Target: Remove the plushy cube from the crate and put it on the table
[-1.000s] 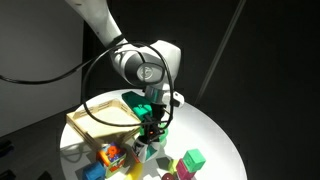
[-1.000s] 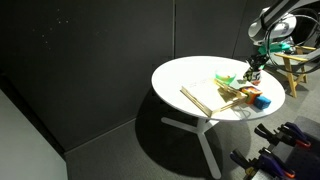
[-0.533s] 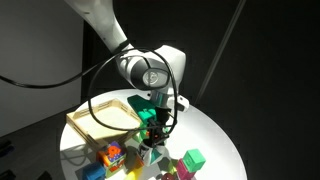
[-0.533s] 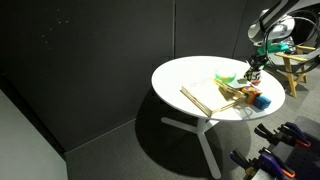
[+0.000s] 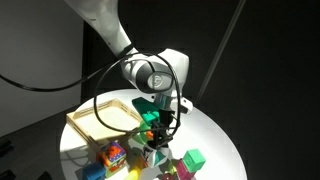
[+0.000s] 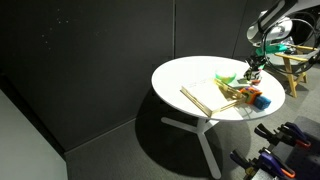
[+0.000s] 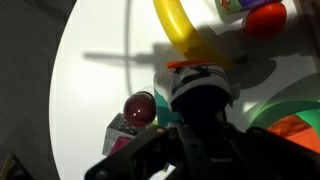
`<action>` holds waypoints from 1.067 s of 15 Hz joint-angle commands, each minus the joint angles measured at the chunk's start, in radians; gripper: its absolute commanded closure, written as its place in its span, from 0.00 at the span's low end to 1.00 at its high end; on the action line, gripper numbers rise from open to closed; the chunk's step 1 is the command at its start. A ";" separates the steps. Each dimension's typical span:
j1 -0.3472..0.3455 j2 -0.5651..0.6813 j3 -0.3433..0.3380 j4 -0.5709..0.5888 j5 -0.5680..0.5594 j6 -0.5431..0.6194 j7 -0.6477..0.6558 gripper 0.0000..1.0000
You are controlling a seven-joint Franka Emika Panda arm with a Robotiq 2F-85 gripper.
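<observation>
My gripper [image 5: 156, 132] hangs over the round white table [image 5: 215, 135], just beside the near corner of the tan wooden crate [image 5: 77, 132]. In the wrist view the gripper [image 7: 200, 108] is shut on the plushy cube [image 7: 200, 88], whose white face and dark sides show between the dark fingers, above the white tabletop [image 7: 100, 60]. In an exterior view the gripper [image 6: 255, 68] is over the far side of the table [image 6: 185, 75], beyond the crate [image 6: 203, 98]. The cube is clear of the table.
A green bowl [image 5: 135, 100] sits behind the gripper. A green cube [image 5: 194, 158] and several coloured toys [image 5: 112, 155] lie at the table's front. A yellow banana-shaped toy [image 7: 178, 28], a red ball [image 7: 265, 17] and a dark red ball [image 7: 138, 106] lie close by. A blue cube [image 6: 262, 100] sits near the table's edge.
The gripper has shifted a little away from the crate, out over the table, still holding the cube. The crate and the toys have not moved.
</observation>
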 commanded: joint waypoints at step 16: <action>0.018 -0.009 0.027 0.001 -0.001 -0.025 -0.026 0.00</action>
